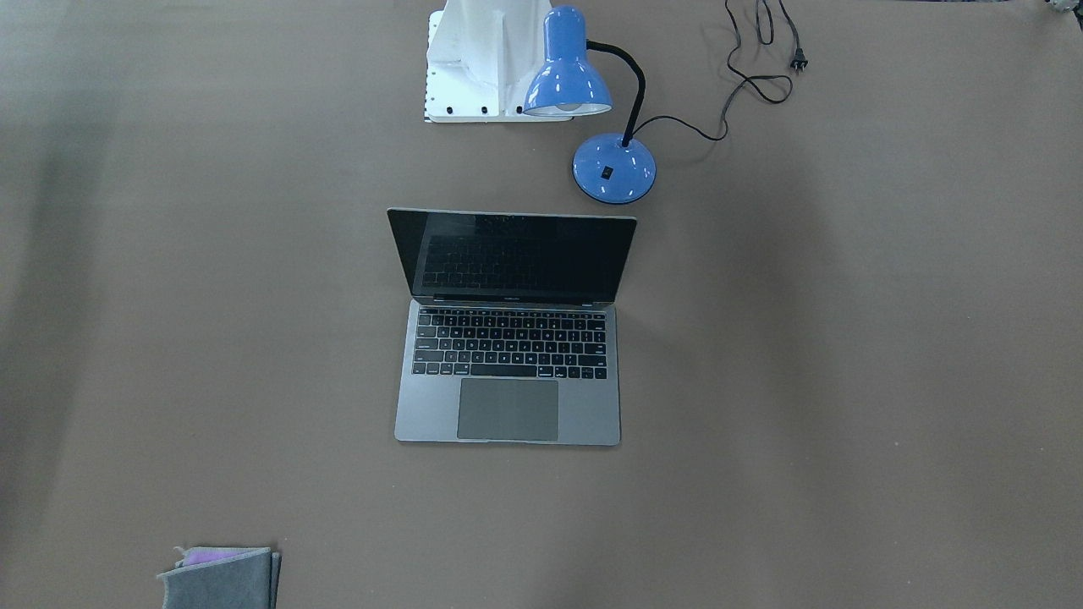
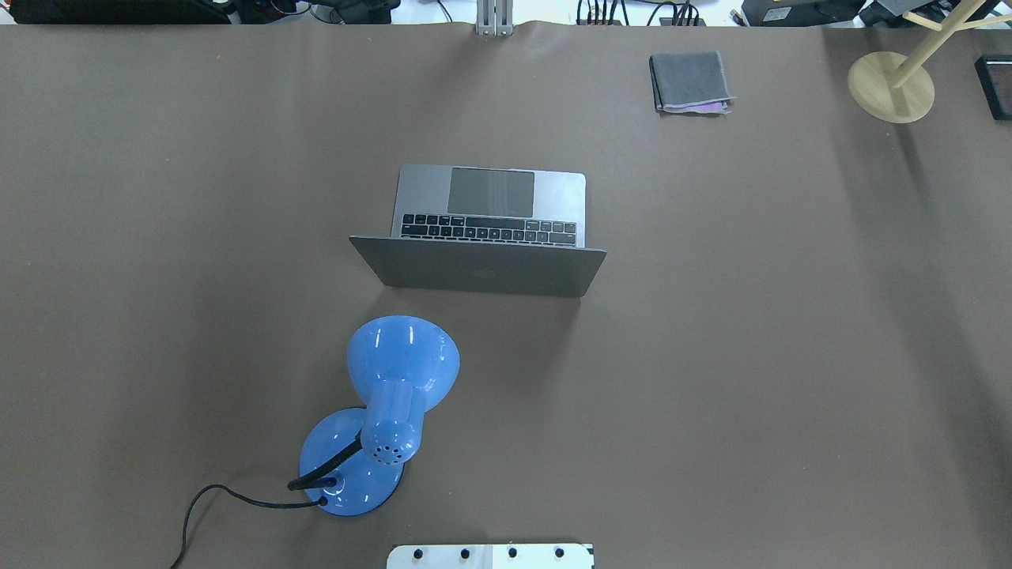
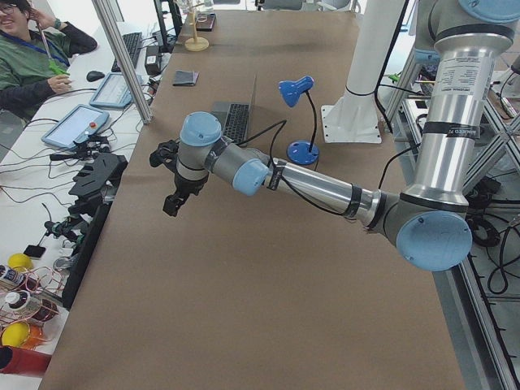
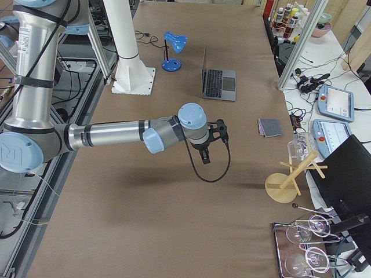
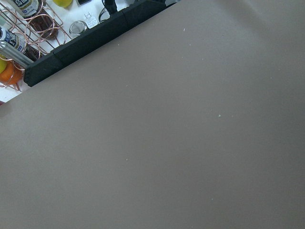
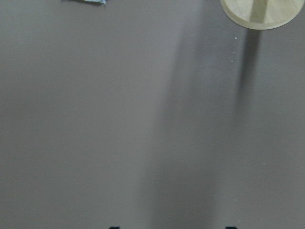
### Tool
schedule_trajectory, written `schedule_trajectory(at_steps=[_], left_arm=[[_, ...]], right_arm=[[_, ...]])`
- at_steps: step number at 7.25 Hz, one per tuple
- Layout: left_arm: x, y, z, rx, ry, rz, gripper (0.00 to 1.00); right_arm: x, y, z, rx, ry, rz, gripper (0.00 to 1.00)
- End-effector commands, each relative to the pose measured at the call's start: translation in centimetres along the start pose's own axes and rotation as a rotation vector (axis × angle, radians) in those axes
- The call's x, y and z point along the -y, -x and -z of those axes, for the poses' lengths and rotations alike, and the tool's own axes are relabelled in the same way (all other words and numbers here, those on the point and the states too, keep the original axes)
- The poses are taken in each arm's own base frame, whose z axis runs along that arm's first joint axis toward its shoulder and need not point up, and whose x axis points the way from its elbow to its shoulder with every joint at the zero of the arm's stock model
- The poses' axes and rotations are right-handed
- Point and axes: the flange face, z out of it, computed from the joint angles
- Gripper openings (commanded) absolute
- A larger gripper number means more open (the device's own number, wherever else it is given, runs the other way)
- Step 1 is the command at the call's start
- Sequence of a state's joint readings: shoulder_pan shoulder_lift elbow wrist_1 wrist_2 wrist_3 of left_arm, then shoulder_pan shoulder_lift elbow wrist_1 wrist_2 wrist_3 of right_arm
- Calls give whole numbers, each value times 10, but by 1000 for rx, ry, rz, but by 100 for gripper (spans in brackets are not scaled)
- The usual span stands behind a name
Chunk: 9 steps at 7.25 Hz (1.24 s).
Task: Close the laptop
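The grey laptop (image 1: 508, 397) stands open in the middle of the table, its black screen raised steeply and its keyboard towards the operators' side. The overhead view shows its lid back (image 2: 478, 273). It also shows in the left side view (image 3: 236, 120) and the right side view (image 4: 219, 82). My left gripper (image 3: 172, 183) hangs over bare table far from the laptop; I cannot tell whether it is open or shut. My right gripper (image 4: 204, 155) hovers over bare table on the other side; two dark fingertips (image 6: 112, 227) stand far apart at the right wrist view's bottom edge, so it is open and empty.
A blue desk lamp (image 1: 613, 169) with a loose cord stands behind the laptop's lid, near the robot's base (image 1: 486, 59). A folded grey cloth (image 2: 689, 81) and a wooden stand (image 2: 889, 87) sit at the far edge.
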<state>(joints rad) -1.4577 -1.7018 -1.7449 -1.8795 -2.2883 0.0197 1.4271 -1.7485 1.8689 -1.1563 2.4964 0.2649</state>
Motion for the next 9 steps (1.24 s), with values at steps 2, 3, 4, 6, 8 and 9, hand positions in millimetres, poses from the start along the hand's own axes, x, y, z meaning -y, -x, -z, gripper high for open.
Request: schedule_trajectory(at_steps=[2,3,4,6,8,9], left_arm=[[15,-72,-38,-118,-66,56,0],[17,-102,-50,-191,-57,105,0],[18,-135,-58,-313,-37,214,0],[8,-194,-69,-507,80,401,0],[4,-262,-80,-650,117,451,0],[13,-277,-77,-671,119,451,0]], right_arm=[[-5,85,-46,172,-2,-95,0],[-9,97,-54,193,10,-79,0],[-7,122,-52,199,-1,-95,0],[-15,183,-55,230,18,-165,0],[-23,253,-64,253,-7,-225,0],[-21,293,-80,280,-18,-262,0]])
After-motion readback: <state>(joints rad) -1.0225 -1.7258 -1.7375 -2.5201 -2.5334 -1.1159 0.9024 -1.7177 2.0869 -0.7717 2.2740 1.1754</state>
